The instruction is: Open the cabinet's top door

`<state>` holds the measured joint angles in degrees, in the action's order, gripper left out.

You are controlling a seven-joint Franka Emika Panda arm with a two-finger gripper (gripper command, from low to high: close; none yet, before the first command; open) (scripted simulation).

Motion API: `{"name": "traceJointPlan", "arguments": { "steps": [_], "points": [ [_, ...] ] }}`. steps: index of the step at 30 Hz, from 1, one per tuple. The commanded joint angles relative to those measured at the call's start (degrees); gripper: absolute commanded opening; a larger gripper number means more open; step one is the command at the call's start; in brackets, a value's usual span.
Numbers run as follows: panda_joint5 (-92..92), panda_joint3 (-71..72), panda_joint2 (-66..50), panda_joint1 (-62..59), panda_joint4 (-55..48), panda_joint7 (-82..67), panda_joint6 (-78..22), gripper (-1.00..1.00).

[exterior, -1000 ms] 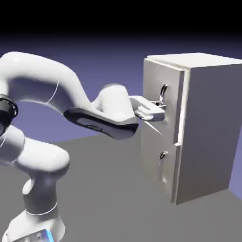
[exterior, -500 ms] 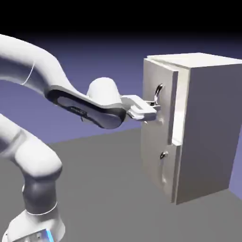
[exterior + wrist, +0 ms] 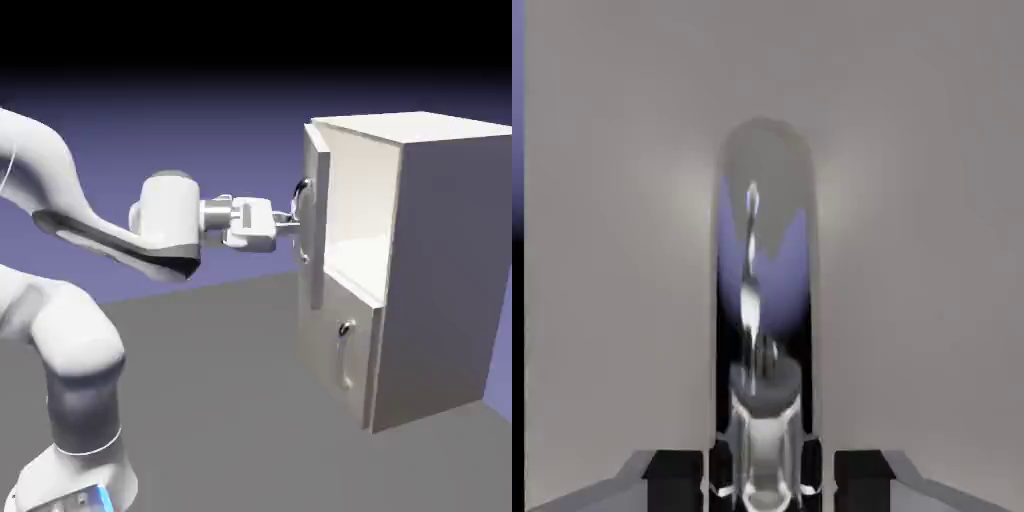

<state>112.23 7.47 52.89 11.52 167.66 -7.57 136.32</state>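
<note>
the pulling step is in hand: the top door stands partly open at the upper left of the cabinet, its inside exposed. the fingers are closed around the door's curved metal handle, narrowly spaced with the bar between them. next, i'd judge, calls for more swing, following the hinge's arc, then letting go and backing away cleanly.

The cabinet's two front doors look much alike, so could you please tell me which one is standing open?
The top door: it stands swung out, baring the pale interior, while the lower door is shut.
</note>
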Motion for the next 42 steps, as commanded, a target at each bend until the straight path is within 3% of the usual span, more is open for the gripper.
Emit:
{"name": "traceJointPlan", "arguments": {
  "steps": [1,11,20,35,42],
  "points": [
    [-2.24,1.26,0.45,0.23,0.29,-0.96,-1.07,-1.00],
    [-27.15,15.59,0.39,4.19,-0.33,-8.41,-16.70,-1.00],
    [-47.61,32.44,-9.81,3.05,-10.54,-9.13,-38.18,-1.00],
    [-60.21,62.37,-36.60,-18.45,-37.76,0.27,-73.98,-1.00],
    [-60.37,76.84,-43.90,-31.28,-43.65,4.29,-82.01,-1.00]
  ]
}}
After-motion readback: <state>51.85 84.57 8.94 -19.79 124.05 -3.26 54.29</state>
